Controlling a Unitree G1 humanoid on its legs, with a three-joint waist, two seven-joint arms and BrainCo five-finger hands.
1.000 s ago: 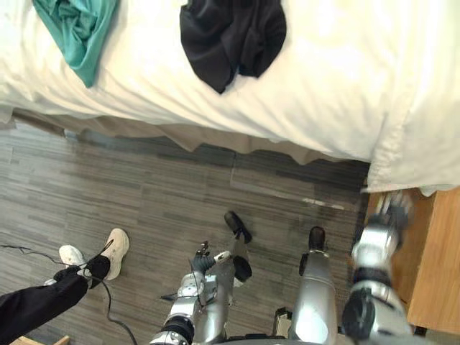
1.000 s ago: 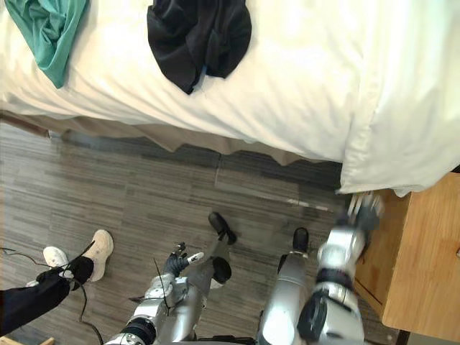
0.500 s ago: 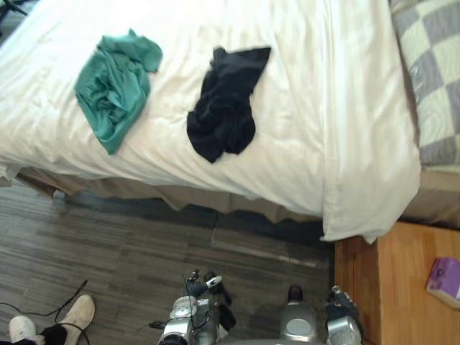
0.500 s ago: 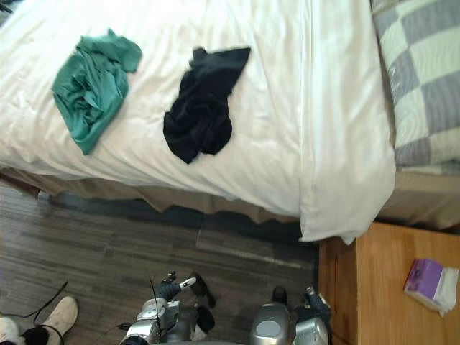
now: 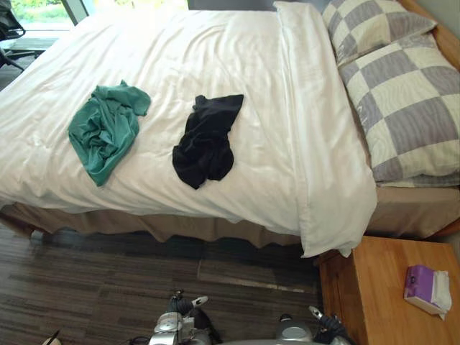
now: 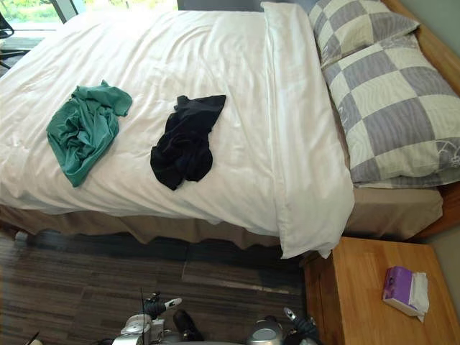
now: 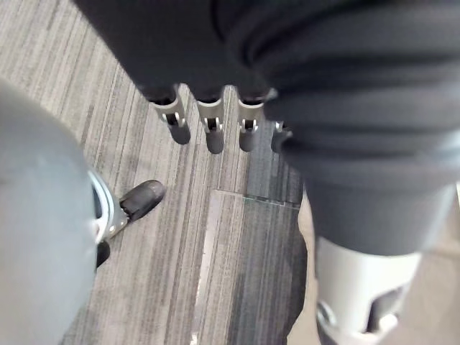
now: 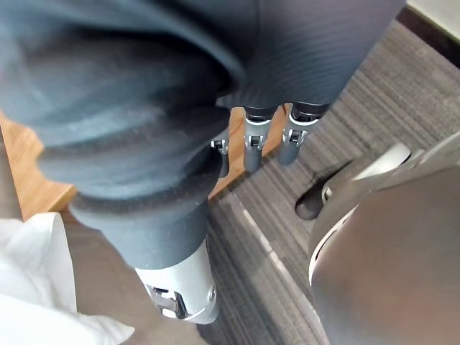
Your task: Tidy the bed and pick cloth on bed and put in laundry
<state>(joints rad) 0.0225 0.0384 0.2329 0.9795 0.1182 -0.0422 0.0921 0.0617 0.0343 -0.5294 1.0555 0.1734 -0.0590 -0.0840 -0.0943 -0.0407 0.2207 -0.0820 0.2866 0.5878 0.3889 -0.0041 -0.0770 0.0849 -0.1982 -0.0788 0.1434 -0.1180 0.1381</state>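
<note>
A crumpled teal cloth [image 5: 106, 131] lies on the white duvet [image 5: 215, 50] toward the bed's left side. A black cloth [image 5: 207, 139] lies bunched beside it, nearer the middle. Both are well away from my hands. My left hand [image 7: 214, 133] hangs low over the grey floor beside the bed, fingers straight and empty. My right hand [image 8: 253, 147] also hangs down with straight fingers and holds nothing, close to the wooden nightstand [image 8: 29, 183].
Two checkered pillows [image 5: 402, 108] lie at the head of the bed on the right. The duvet's corner [image 5: 338, 223] hangs over the bed's near edge. A wooden nightstand [image 5: 374, 287] at the lower right carries a purple tissue pack [image 5: 425, 289]. Grey plank floor [image 5: 108, 287] runs along the bed.
The camera has tilted up, so the whole bed and the pillows have come into view. My right arm has moved sideways at the same low height, its fingers uncurled.
</note>
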